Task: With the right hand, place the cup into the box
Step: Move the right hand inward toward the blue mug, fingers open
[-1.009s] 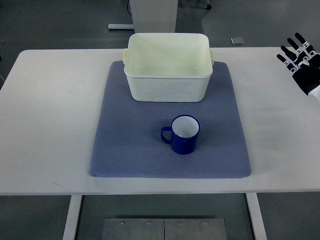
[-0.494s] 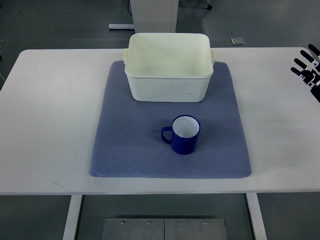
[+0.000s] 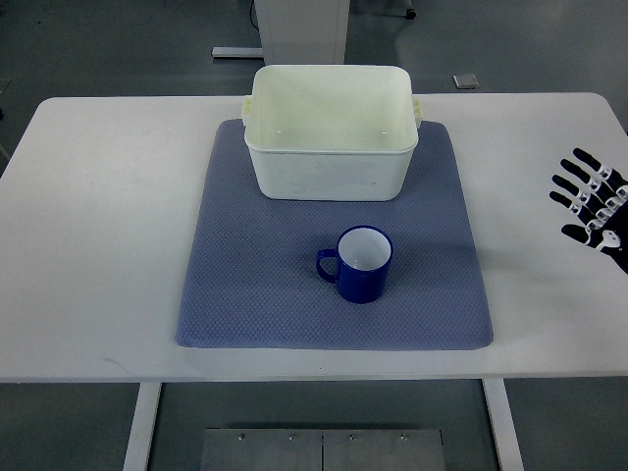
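A dark blue cup (image 3: 361,263) with a white inside stands upright on the blue-grey mat (image 3: 245,285), its handle pointing left. Behind it, at the mat's far edge, sits the cream plastic box (image 3: 330,130), with nothing showing inside. My right hand (image 3: 593,204), black with white joints, comes in at the right edge over the white table, fingers spread and holding nothing. It is well to the right of the cup, roughly level with it. The left arm is out of view.
The white table (image 3: 98,235) carries the mat in its middle. Beyond the far edge are a grey floor, a white pedestal base (image 3: 299,25) and a small floor plate (image 3: 465,80).
The right hand dropped from the upper right corner toward the table's near side and shifted slightly left, now level with the cup. Cup and box have not moved.
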